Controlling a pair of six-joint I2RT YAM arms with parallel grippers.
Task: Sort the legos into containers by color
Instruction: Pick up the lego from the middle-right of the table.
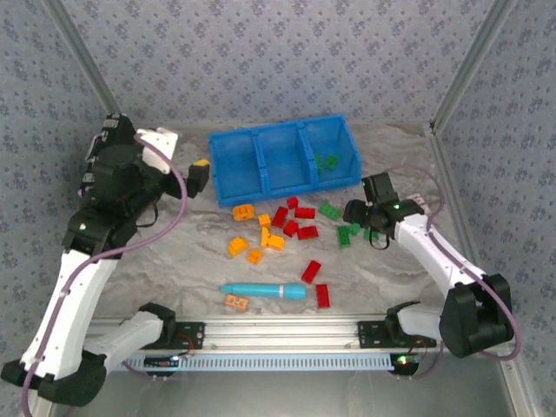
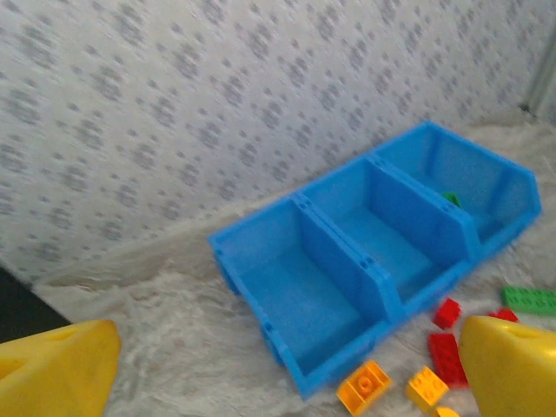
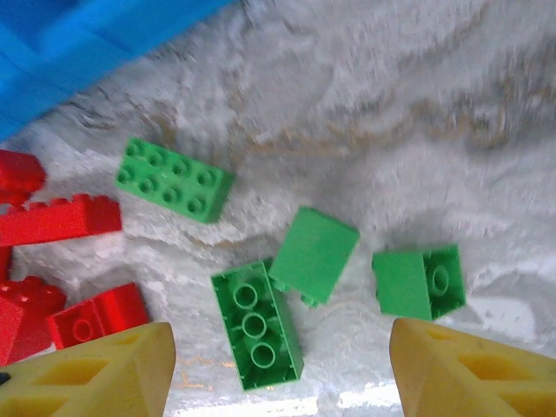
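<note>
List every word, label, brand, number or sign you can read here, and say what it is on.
No readable text anywhere.
Blue three-compartment bin: no label seen.
Lego bricks: studs too blurred to show any brand.
Cyan pen-like cylinder: no marking seen.

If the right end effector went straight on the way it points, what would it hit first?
Probably the upturned green lego ahead of the right end effector, though the square green lego beside it is close; depth unclear.

Green legos (image 3: 256, 326) crowd the gap between the fingers (image 3: 95, 373) (red bricks (image 3: 61, 217) alongside)
</note>
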